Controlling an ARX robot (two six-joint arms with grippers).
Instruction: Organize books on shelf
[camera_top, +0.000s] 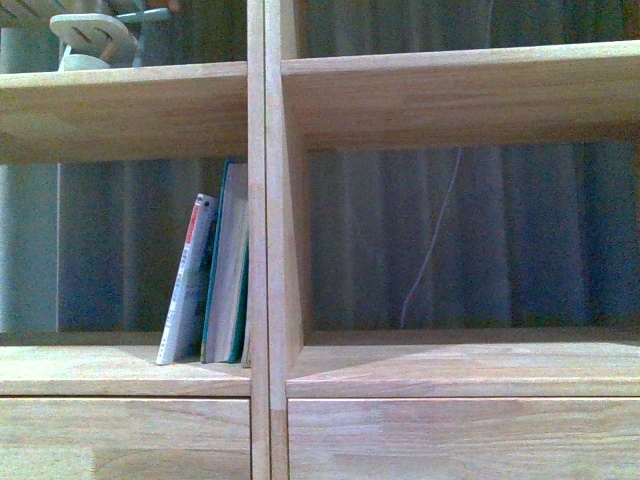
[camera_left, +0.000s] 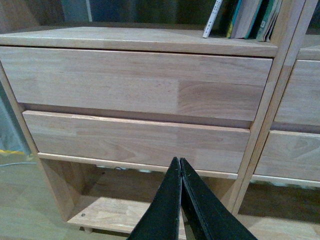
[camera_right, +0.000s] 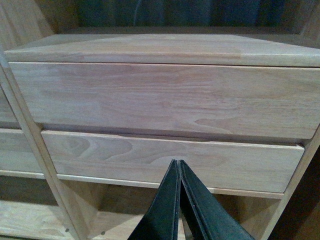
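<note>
The light-wood shelf (camera_top: 268, 250) fills the front view. In its left compartment a thin white paperback (camera_top: 187, 285) leans against taller teal books (camera_top: 228, 270), which rest against the central upright. Neither arm shows in that view. In the left wrist view my left gripper (camera_left: 179, 162) is shut and empty, held low in front of the left drawer fronts (camera_left: 140, 85), with the books (camera_left: 245, 17) above on the shelf board. My right gripper (camera_right: 178, 164) is likewise shut and empty before the right drawer fronts (camera_right: 165, 97).
A pale green object (camera_top: 95, 40) sits on the upper left board. Dark curtains and a thin white cord (camera_top: 432, 245) show through the backless right compartment (camera_top: 470, 240). Below the drawers lie an open bottom bay (camera_left: 120, 200) and the floor.
</note>
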